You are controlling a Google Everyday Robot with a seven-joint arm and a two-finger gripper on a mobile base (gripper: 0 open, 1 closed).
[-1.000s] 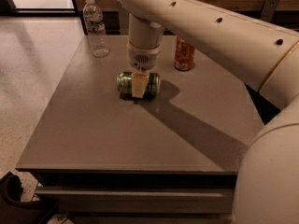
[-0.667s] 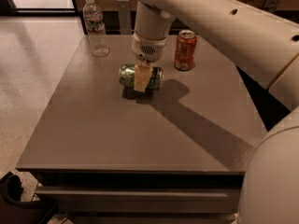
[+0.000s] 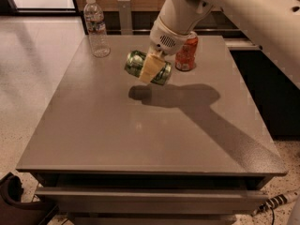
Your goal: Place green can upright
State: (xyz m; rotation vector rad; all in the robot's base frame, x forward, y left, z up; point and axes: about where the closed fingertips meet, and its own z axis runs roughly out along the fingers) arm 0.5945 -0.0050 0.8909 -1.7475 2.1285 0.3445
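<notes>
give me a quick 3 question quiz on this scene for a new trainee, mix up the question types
1. True or false: the small metallic green drink can stands upright on the grey table.
2. Multiple choice: the fingers of the gripper are A) open and empty, B) shut on the green can, C) shut on the table's edge.
3. Short answer: which other can stands upright on the table?

Key
1. False: it is held tilted in the air above the table, with its shadow below.
2. B
3. The orange-red drink can, at the back, just behind the gripper.
</notes>
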